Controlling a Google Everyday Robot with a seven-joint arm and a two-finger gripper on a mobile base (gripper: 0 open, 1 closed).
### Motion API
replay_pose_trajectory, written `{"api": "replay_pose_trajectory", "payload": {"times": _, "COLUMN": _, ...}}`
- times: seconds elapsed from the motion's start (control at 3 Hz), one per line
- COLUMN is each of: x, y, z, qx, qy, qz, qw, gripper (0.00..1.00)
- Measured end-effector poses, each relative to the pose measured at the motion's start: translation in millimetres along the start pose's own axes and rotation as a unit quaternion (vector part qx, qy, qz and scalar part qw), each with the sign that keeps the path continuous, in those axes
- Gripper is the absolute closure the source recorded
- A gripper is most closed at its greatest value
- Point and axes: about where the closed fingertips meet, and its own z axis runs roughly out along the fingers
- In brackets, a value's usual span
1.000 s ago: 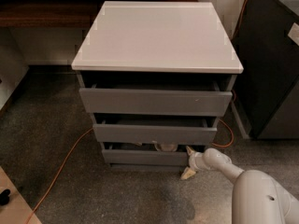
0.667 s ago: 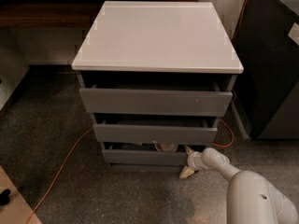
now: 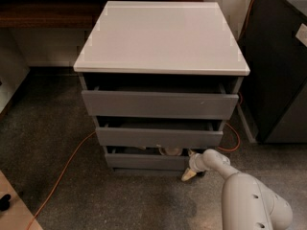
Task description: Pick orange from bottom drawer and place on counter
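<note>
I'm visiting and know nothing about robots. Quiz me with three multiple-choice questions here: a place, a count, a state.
1. Where is the gripper? A high at the left; B low by the bottom drawer's right end; C out of sight.
2. How many drawers are stacked? A two; B three; C four.
3. The top drawer is: A partly pulled out; B fully shut; C removed.
1 B, it sits beside that drawer's front. 2 B, three grey fronts show. 3 A, a dark gap lies behind its front.
</note>
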Motion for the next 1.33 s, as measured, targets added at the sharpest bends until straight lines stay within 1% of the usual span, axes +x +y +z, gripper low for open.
{"api": "replay_pose_trajectory", "payload": {"times": 0.33, "x": -1.6, "y": -2.0, "z": 5.0, "qx": -0.01, "qy": 0.008, "qz": 0.006, "qw": 0.9999, "gripper": 0.16}}
{"api": "replay_pose_trajectory", "payload": {"times": 0.67, "x": -3.4, "y": 0.9, "z": 3.7, "qx": -0.018, "qy": 0.01, "qz": 0.014, "qw": 0.9997, "gripper": 0.39}}
{"api": "replay_pose_trajectory", "payload": {"times": 1.0, "x": -5.5, "y": -0.5, "z": 0.0, "qx": -0.018, "qy": 0.01, "qz": 0.014, "qw": 0.9997, "gripper": 0.7}}
{"api": "replay_pose_trajectory", "payload": {"times": 1.33, "x": -7.9, "y": -2.2, "z": -4.1, "qx": -0.018, "qy": 0.01, "qz": 0.014, "qw": 0.9997, "gripper": 0.94}}
